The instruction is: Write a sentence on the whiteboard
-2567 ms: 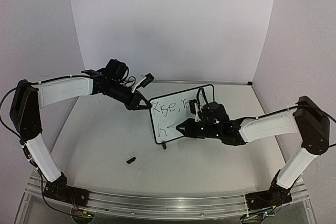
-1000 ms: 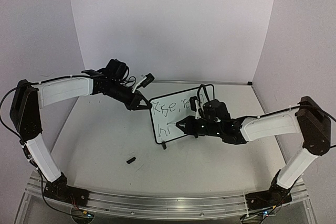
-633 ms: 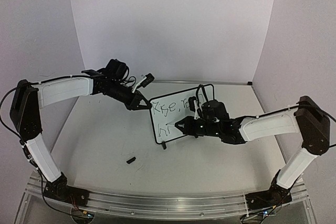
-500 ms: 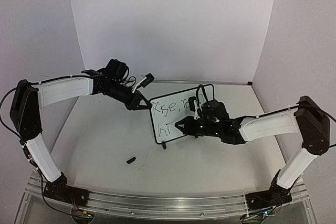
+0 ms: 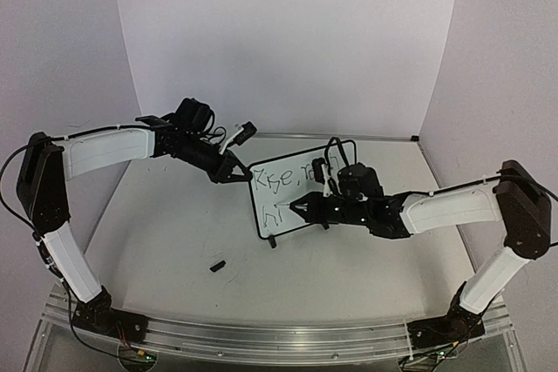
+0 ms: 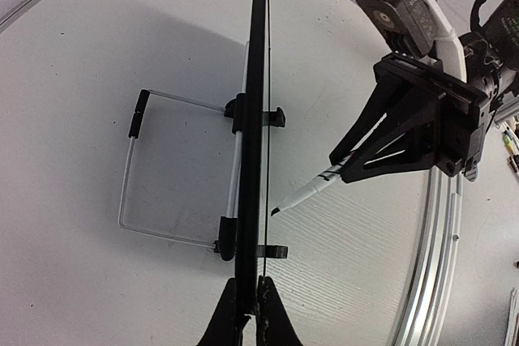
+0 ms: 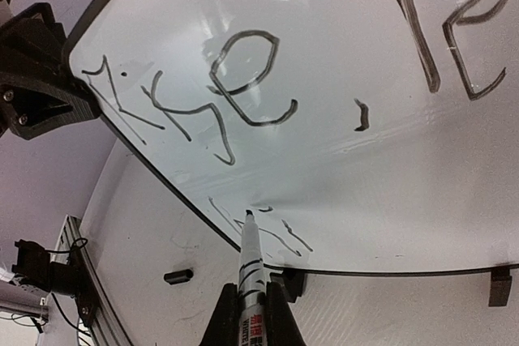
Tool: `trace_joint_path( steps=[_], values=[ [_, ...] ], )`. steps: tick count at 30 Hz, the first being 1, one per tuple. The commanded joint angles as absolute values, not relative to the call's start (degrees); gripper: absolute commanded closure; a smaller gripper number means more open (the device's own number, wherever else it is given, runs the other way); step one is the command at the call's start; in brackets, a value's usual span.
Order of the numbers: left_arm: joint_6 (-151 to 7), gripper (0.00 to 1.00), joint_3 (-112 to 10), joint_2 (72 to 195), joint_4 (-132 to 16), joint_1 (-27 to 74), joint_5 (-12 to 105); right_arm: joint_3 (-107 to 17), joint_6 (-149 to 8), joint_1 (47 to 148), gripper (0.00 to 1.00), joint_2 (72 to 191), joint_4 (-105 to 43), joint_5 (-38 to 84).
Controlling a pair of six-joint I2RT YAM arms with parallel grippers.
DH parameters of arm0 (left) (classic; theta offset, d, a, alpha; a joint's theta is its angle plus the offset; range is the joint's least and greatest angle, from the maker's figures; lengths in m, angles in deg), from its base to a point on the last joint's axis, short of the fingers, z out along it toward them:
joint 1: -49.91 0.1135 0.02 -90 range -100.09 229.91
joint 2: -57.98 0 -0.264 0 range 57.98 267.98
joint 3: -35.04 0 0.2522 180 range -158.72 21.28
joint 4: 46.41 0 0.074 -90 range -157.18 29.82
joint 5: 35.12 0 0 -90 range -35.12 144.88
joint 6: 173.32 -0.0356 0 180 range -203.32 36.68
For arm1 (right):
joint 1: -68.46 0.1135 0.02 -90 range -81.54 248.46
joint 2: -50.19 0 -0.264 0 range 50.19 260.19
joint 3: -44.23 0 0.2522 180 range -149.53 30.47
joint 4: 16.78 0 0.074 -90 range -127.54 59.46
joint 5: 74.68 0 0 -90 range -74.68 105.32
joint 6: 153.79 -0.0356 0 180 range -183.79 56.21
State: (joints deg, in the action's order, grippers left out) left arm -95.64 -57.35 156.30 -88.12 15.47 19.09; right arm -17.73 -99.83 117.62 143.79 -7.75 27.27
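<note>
- White, thin black frame: whiteboard (image 5: 288,196), standing upright on its feet at the middle of the table (image 5: 174,233), between the two arms.
- Dark marker sentence (image 5: 281,182) on the board's face, two lines; the upper reads roughly "Rise, re…", the lower shows only a few first strokes.
- Left gripper (image 5: 240,177): fingers pressed together on the board's upper left edge, pinching the frame.
- Right gripper (image 5: 301,207): fingers closed around a marker (image 7: 250,261), its tip at the lower line of writing.
- Wire stand (image 6: 134,176) behind the board, resting on the table.
- Small black piece (image 5: 217,264) lying on the table, well apart, nearer the arm bases.
</note>
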Motion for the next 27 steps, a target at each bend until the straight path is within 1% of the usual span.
trace_joint_path(
  steps=[1,8,27],
  values=[
    [-98.81,1.0,-56.36,158.02,-94.6,14.31,22.3,-16.73,-98.01,117.35,1.0,137.48,-6.39,28.83],
    [-98.87,1.0,-56.32,158.09,-94.63,14.22,22.35,-13.03,-98.42,116.16,1.0,136.14,-7.08,27.36],
    [-98.84,1.0,-56.34,158.52,-94.59,14.2,22.26,-13.03,-100.66,113.61,1.0,141.46,-5.78,28.08]
  ],
)
